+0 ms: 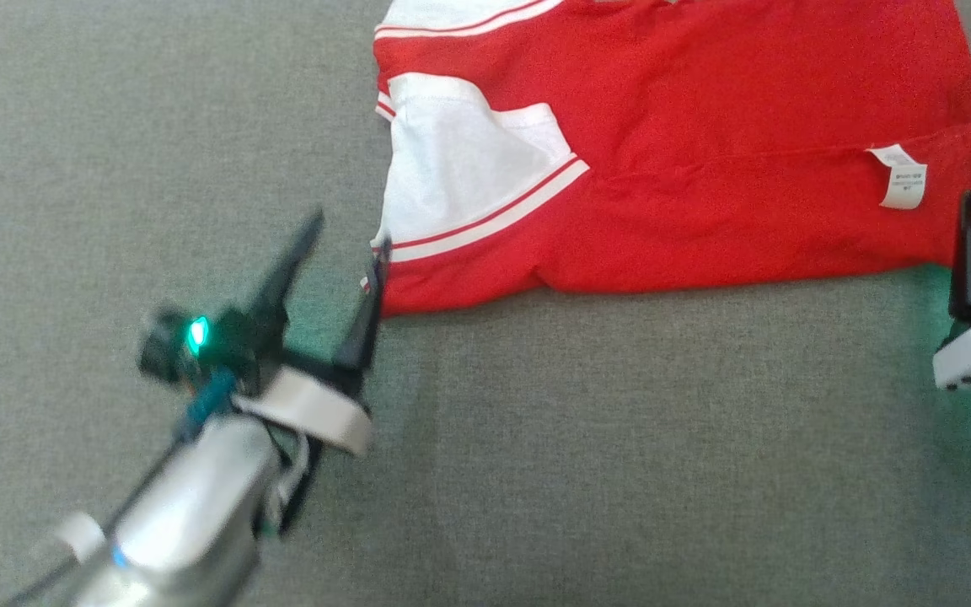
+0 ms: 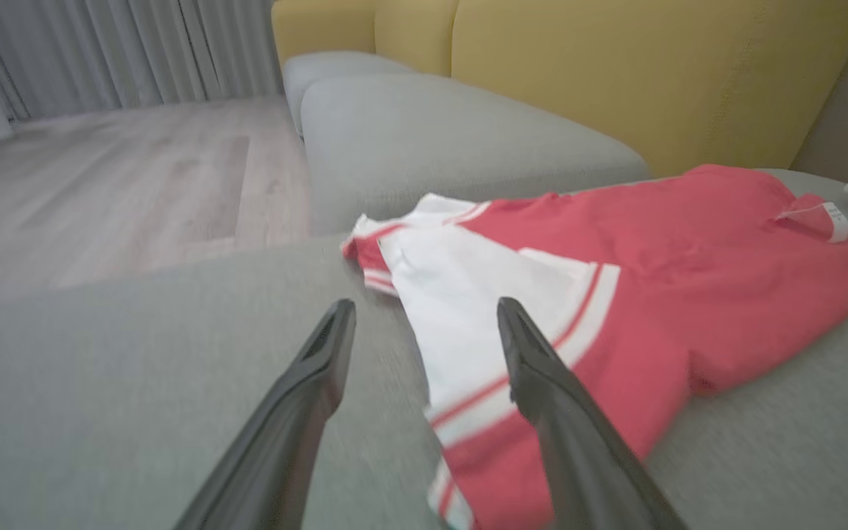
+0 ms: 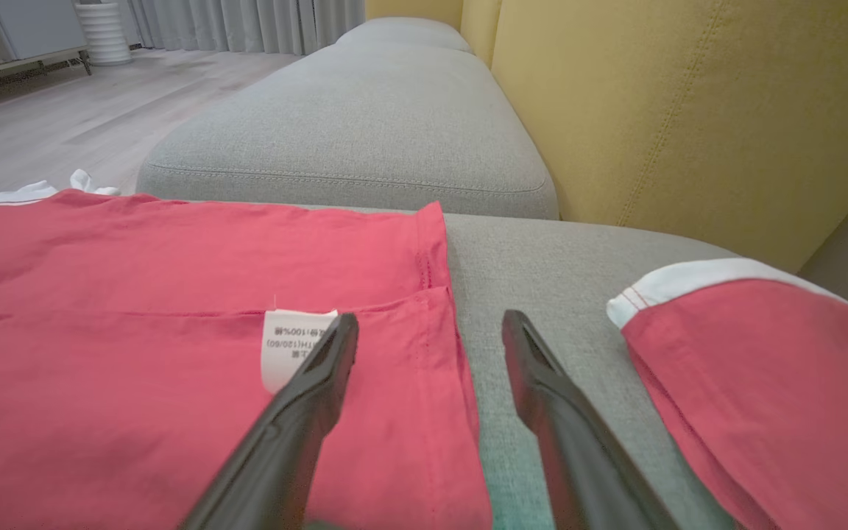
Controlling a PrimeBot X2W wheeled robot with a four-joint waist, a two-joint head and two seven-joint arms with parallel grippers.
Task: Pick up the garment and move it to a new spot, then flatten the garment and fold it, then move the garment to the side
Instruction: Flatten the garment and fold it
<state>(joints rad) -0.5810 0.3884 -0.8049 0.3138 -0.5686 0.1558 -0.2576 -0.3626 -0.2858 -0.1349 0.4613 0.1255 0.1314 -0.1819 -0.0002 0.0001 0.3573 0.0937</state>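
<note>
Garment: one red jersey shirt with white sleeve panels and red-and-white striped trim (image 1: 705,126), lying flat on the grey woven sofa cushion (image 1: 157,126). Its near strip is turned over the body.
Care label: one small white tag (image 1: 903,175), exposed on that strip near its right end.
Left gripper (image 1: 349,229): jaws apart, holding nothing, at the shirt's near left corner. One finger is over the striped edge, the other over bare cushion.
Right gripper (image 3: 430,318): jaws apart, empty, straddling the shirt's right hem, one finger just beside the tag.
Stage, as we judge it: a first fold appears made, and further folding and the move aside are not yet done.
Risk 1: jaws shutting on the top layer alone would peel the fold open when lifted.
Risk 2: the left outer finger could dig into the upholstery and drag the corner into a bunch.
Risk 3: uneven lifting by the two arms would skew the fold.
Risk 4: the right gripper could snag the neighbouring red cloth piece with white trim (image 3: 762,383), which lies near but apart.
Count: one shirt, one tag, one other red piece, two grippers, three grey cushions, one yellow backrest (image 3: 689,110).
</note>
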